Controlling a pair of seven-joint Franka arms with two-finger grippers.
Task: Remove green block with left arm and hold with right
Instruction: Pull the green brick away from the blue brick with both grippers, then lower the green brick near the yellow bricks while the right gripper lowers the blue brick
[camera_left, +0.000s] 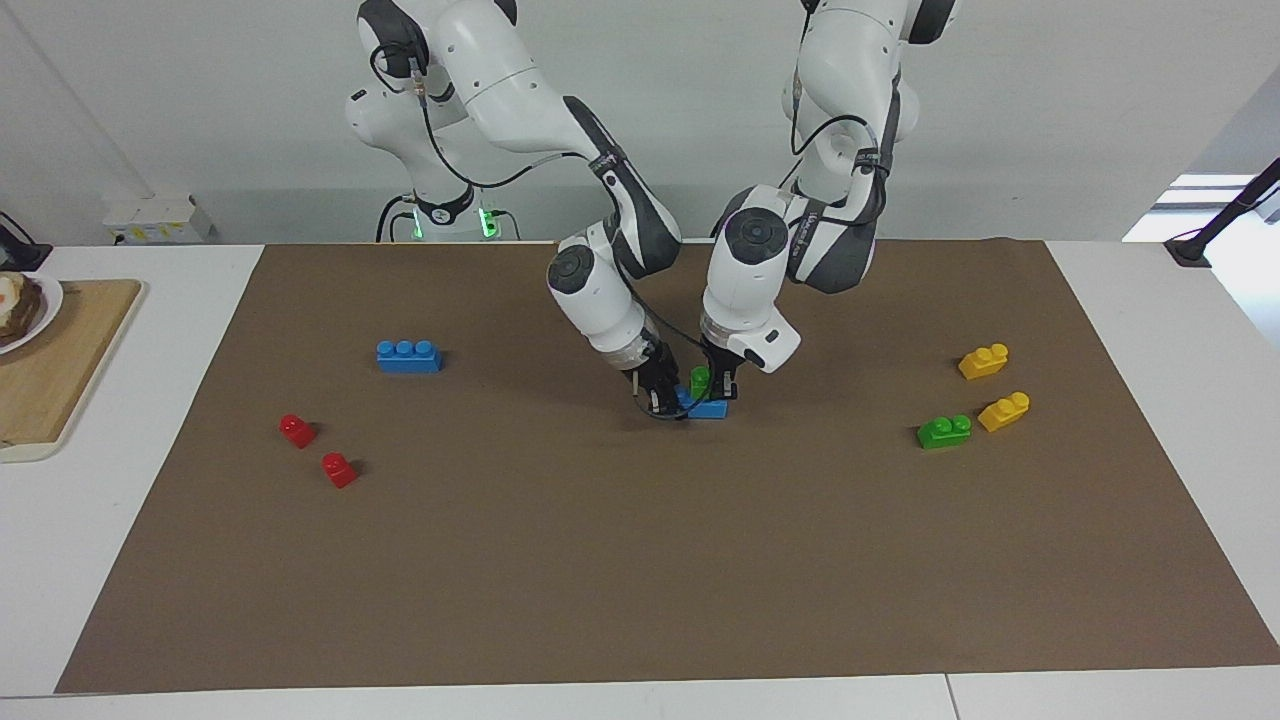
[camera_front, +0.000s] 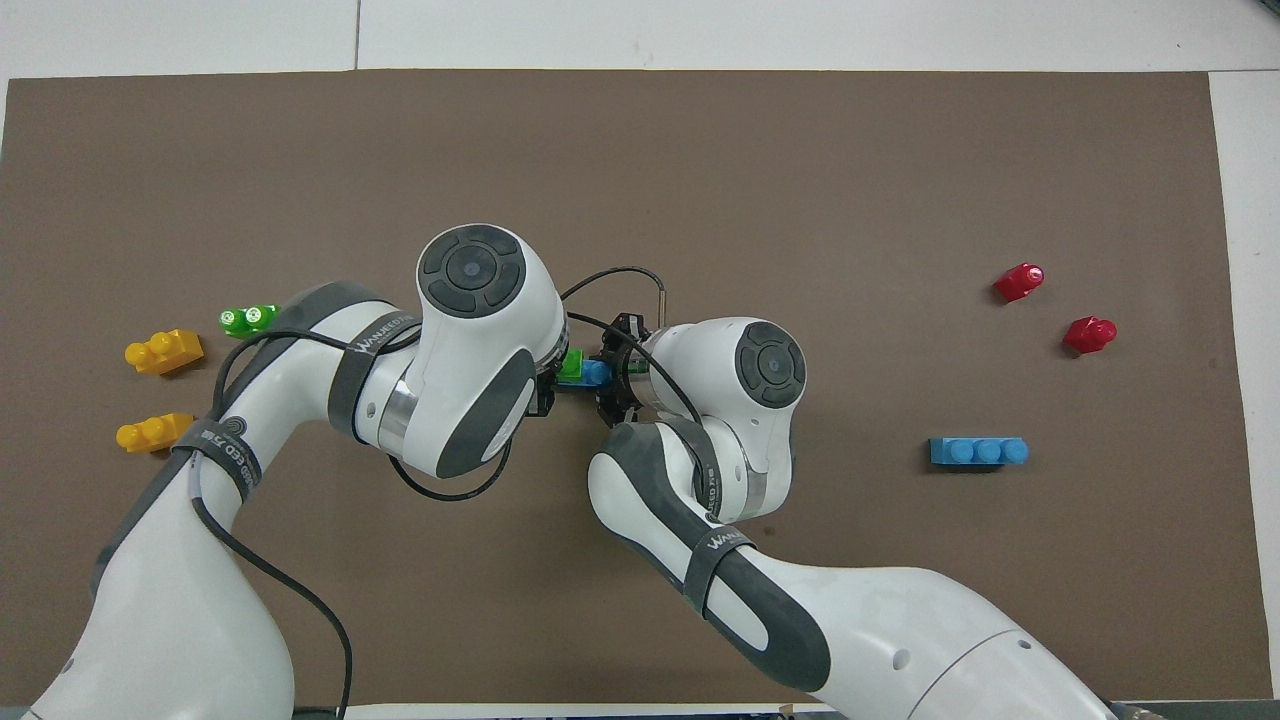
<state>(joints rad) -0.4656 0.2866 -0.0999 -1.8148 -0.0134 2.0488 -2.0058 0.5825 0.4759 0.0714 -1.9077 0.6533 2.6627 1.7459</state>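
Note:
A green block (camera_left: 700, 381) sits on top of a blue brick (camera_left: 712, 409) in the middle of the brown mat. My left gripper (camera_left: 724, 388) is down at the green block, right against it. My right gripper (camera_left: 662, 402) is low at the blue brick's end toward the right arm's side and is shut on it. From overhead the green block (camera_front: 571, 364) and the blue brick (camera_front: 596, 373) show between the left gripper (camera_front: 547, 388) and the right gripper (camera_front: 612, 378). A second green block (camera_left: 944, 431) lies toward the left arm's end of the mat.
Two yellow bricks (camera_left: 983, 361) (camera_left: 1004, 411) lie by the second green block. A blue three-stud brick (camera_left: 408, 355) and two red pieces (camera_left: 297, 430) (camera_left: 339, 469) lie toward the right arm's end. A wooden board (camera_left: 50, 370) sits off the mat.

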